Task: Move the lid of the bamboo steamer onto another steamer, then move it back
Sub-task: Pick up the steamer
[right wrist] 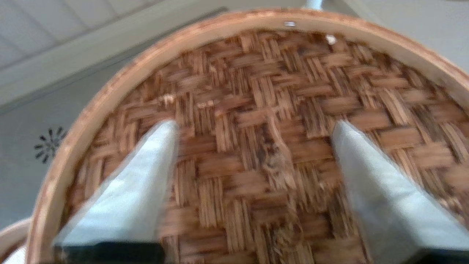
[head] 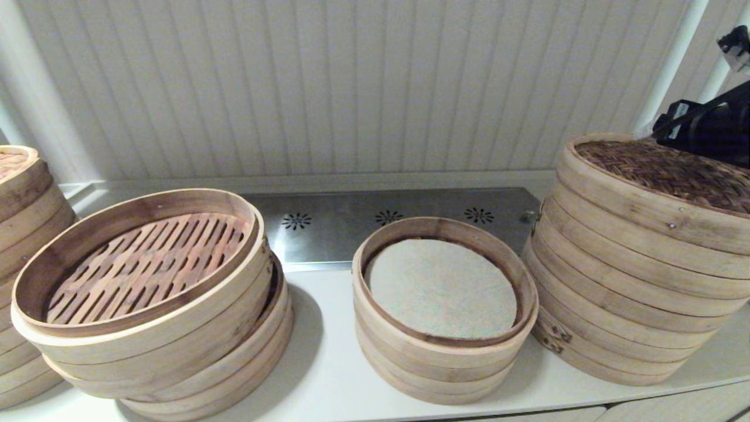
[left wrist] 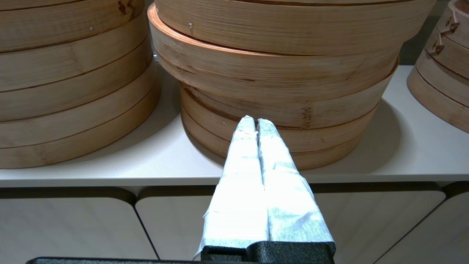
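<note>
The bamboo steamer lid [head: 662, 170], with a pale band rim and a dark woven top, rests on the tall wide steamer stack [head: 615, 305] at the right of the counter. My right gripper [right wrist: 254, 126] hangs open just over the woven top [right wrist: 263, 91]. Its white-wrapped fingers [right wrist: 146, 176] stand wide apart on either side of a frayed strip at the lid's middle, holding nothing. In the head view only its black body [head: 709, 126] shows, above the lid's far side. My left gripper [left wrist: 255, 121] is shut and empty, low in front of the counter edge.
A shorter three-band steamer [head: 439, 287] with a pale cloth liner stands mid-counter. A wide basket with a slatted floor [head: 146, 264] sits tilted on a stack at the left, and another stack [head: 17, 193] is at the far left. A vented steel panel [head: 387, 225] lies behind.
</note>
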